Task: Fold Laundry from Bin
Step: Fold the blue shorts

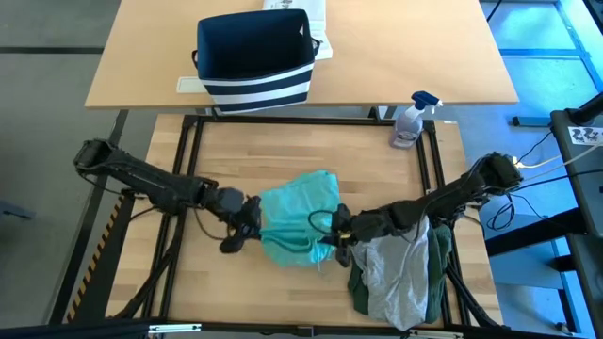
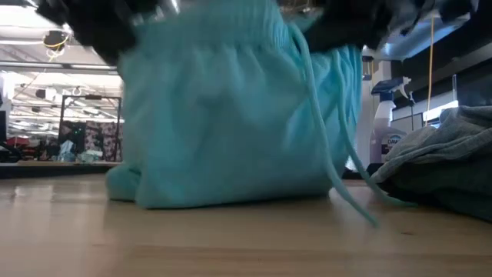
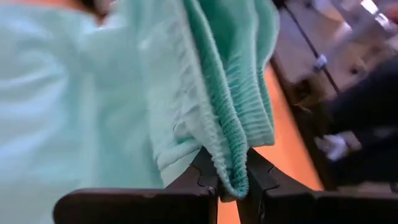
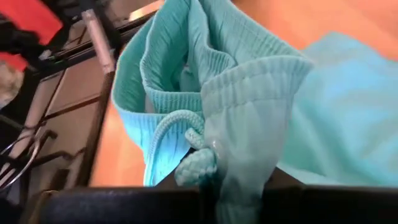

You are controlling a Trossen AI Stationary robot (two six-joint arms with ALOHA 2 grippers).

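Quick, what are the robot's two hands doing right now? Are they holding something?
Left gripper: jaws shut on the waistband of the teal shorts.
Right gripper: jaws shut on the same teal shorts, at the waistband by the drawstring.

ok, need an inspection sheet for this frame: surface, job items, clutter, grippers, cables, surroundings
Surface: light wooden table, bare toward the bin side.
Job's things: teal garment held up between both arms, its lower edge on the table, drawstring dangling; grey and dark green laundry pile at the table's right front; striped navy bin on the far table, contents not visible.
Clutter: spray bottle at the table's far right edge; white papers behind the bin.
Grippers: left gripper shut on the ribbed waistband; right gripper shut on the waistband at the drawstring knot.
Cables: thin cables by the right arm's base.
Surroundings: open room with ceiling lights behind; no person seen.
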